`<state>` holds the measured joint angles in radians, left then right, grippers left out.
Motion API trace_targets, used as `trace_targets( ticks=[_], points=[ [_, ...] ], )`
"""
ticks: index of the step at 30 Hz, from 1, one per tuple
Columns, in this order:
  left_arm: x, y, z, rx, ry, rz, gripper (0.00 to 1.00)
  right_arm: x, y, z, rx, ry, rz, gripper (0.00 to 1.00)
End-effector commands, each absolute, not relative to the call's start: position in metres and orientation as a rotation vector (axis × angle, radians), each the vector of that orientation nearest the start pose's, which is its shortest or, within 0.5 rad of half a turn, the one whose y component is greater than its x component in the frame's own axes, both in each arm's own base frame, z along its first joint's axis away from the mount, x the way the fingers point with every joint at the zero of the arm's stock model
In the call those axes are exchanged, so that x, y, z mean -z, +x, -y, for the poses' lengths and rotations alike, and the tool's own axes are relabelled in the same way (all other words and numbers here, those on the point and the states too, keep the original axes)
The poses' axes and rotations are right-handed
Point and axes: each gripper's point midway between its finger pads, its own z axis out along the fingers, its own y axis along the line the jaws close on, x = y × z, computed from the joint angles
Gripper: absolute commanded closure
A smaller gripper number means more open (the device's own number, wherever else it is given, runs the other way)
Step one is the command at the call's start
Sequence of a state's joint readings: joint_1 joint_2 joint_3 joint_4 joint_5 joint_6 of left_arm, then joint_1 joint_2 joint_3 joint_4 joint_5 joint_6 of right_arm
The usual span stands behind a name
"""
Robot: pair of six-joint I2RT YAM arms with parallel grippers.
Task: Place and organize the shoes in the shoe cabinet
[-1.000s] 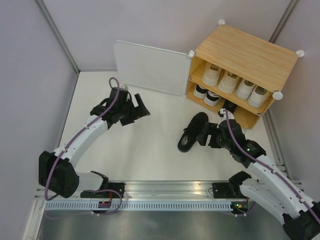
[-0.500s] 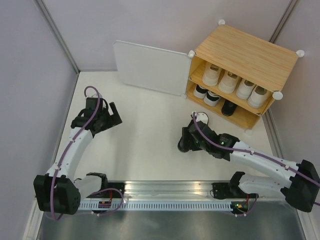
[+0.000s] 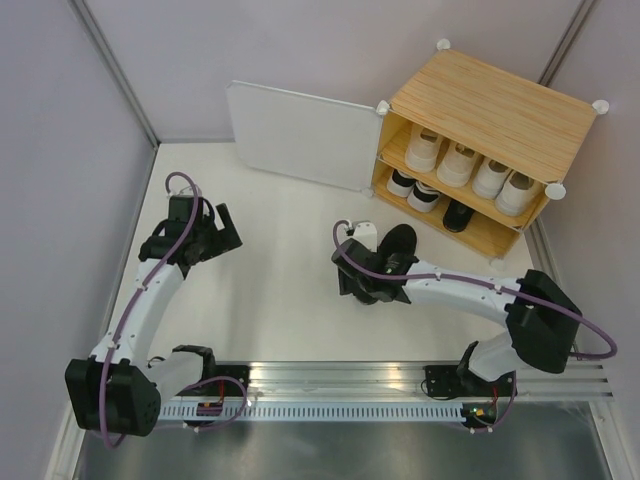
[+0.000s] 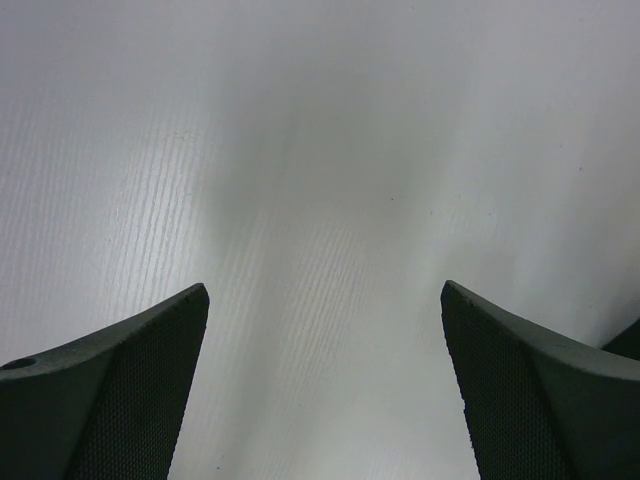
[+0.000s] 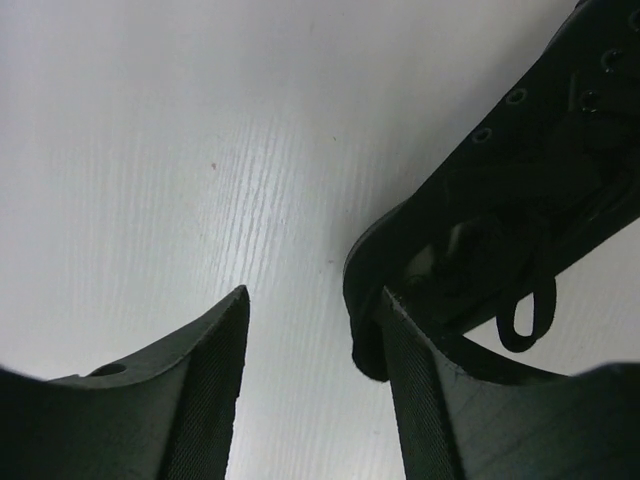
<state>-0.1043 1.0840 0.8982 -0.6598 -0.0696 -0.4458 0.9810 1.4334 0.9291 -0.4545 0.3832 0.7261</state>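
The shoe cabinet [image 3: 490, 100] stands at the far right with its white door [image 3: 300, 135] swung open. Several white and cream shoes [image 3: 465, 165] fill its upper shelf. Two white shoes with black trim [image 3: 415, 190] and a black shoe [image 3: 458, 215] sit on the lower shelf. Another black shoe [image 3: 398, 243] lies on the table in front of it. My right gripper [image 3: 358, 283] is closing at this shoe's heel. In the right wrist view the gripper [image 5: 312, 295] has one finger [image 5: 420, 370] inside the black shoe [image 5: 520, 170] and the other outside it. My left gripper [image 3: 225, 228] is open and empty over bare table, also seen in the left wrist view [image 4: 325, 288].
Grey walls close in the white table on the left, back and right. A metal rail [image 3: 340, 385] with the arm bases runs along the near edge. The open door juts out left of the cabinet.
My right gripper has moved left and turned round to the heel of the black shoe on the table. My left arm pulled back to the left over the last second.
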Motion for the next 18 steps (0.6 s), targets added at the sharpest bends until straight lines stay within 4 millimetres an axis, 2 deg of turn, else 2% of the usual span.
trace_targets(
  ticks=[1,5,8,11,18],
  points=[
    [-0.154,0.285,0.033,0.155,-0.394,-2.355,0.0,-0.075,0.235,-0.268,-0.207,-0.103,-2.445,0.41],
    [-0.155,0.283,0.036,0.178,-0.391,-2.354,0.0,-0.041,0.234,-0.265,-0.152,-0.104,-2.479,0.45],
    [-0.154,0.279,0.042,0.216,-0.379,-2.353,0.0,-0.029,0.233,-0.263,-0.11,-0.107,-2.5,0.46],
    [-0.157,0.276,0.042,0.224,-0.376,-2.339,0.0,-0.026,0.232,-0.257,-0.065,-0.119,-2.507,0.5],
    [-0.159,0.273,0.036,0.191,-0.384,-2.311,0.0,-0.044,0.229,-0.236,0.002,-0.139,-2.475,0.82]
  ],
)
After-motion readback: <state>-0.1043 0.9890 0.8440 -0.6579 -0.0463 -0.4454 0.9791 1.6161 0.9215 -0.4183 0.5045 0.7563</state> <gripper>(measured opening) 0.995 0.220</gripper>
